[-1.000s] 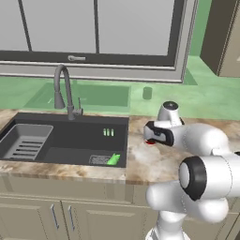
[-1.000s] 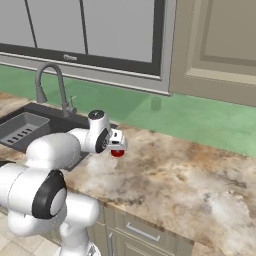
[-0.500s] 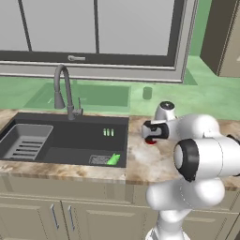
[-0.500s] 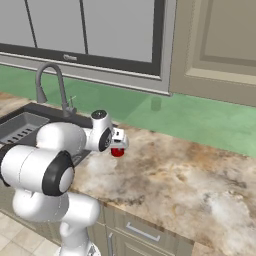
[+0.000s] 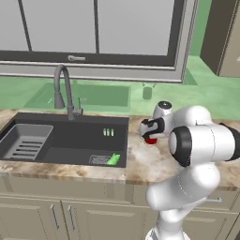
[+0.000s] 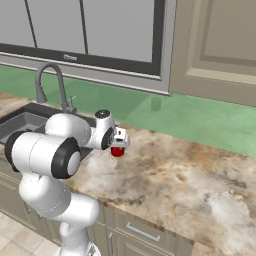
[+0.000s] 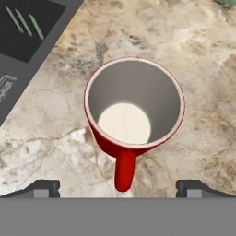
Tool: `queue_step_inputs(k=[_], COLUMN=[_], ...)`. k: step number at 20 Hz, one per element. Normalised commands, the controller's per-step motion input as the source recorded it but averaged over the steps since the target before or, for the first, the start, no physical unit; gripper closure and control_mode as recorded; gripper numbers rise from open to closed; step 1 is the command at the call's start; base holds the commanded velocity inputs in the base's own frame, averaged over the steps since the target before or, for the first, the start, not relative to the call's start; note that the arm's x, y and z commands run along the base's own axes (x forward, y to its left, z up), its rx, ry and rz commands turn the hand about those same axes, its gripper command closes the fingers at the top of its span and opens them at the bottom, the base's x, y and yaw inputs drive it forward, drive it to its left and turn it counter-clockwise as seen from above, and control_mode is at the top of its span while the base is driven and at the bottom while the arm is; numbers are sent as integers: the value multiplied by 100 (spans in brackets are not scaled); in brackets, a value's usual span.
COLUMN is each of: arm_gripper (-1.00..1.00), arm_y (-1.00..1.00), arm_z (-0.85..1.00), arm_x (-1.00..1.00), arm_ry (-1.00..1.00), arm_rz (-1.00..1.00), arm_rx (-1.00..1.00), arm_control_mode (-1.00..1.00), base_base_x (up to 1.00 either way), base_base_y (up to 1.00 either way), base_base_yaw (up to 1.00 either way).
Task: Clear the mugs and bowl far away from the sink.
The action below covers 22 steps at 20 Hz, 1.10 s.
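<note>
Currently I read the gripper (image 7: 118,186) as spread wide apart, gripping nothing, poised directly above the red mug (image 7: 133,117). Mug stands upright on the marbled counter (image 7: 193,60), its handle pointing back between the fingertips (image 7: 44,188). Sink (image 7: 27,27) edge lies off to the gripper's upper left.

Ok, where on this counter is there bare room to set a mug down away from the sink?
The marble counter lies bare from the red mug rightward, bordered by the green backsplash behind and the counter's front edge. It is crowded beside the sink, where the open gripper hangs above that mug.
</note>
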Motion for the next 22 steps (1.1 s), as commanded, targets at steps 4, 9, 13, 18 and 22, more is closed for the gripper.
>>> queue_step_inputs(k=[4,9,13,18,22], arm_gripper=[-100,-100,-100,-100,100], arm_y=[0,0,-1,-1,0], arm_z=[-21,-17,-12,-8,-12], arm_x=[15,2,0,7,27], arm_ry=[0,0,0,0,0], arm_rz=[0,0,0,0,0], arm_rx=[1,1,0,0,0], arm_control_mode=[-100,-100,-100,-100,-100], base_base_x=[0,0,0,0,0], base_base_y=[0,0,0,0,0], base_base_yaw=[0,0,0,0,0])
